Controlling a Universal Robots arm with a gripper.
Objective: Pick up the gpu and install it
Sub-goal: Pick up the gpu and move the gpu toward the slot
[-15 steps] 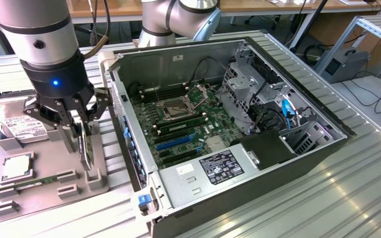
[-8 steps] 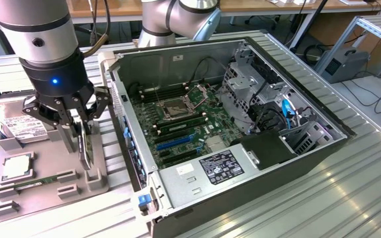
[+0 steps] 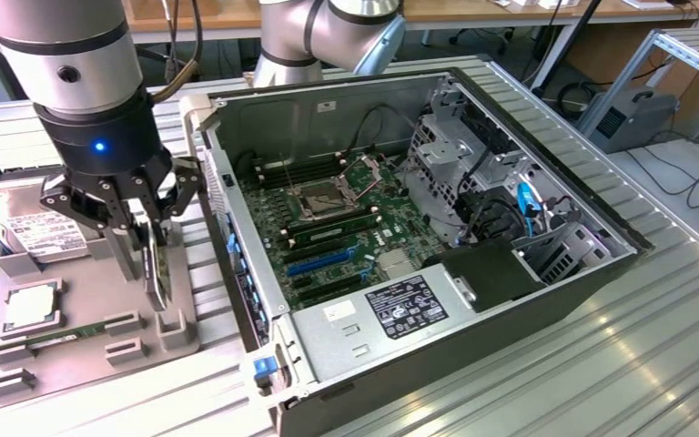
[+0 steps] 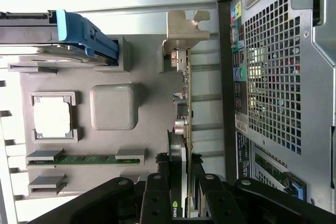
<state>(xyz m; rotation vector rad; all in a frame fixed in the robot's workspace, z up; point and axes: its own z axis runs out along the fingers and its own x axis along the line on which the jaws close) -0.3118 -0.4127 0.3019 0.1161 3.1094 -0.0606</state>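
At the exterior view's left, silver hard drive with white label (image 3: 36, 232) at the edge of grey plastic parts tray (image 3: 88, 364); over that tray, black multi-finger claw (image 3: 143, 238) about half closed, pinching both faces of the thin dark gpu card with black fan and silver end bracket (image 3: 153, 278), which hangs on edge, lower edge clear above the tray's slot blocks. Toward the exterior view's right, open black computer case (image 3: 592, 273), green motherboard (image 3: 338, 228) exposed, blue expansion slot (image 3: 323, 261) bare. Judged best for this pick-up: firm even clamp, card plumb, straight pull out of the blocks, no twist beside the case wall.
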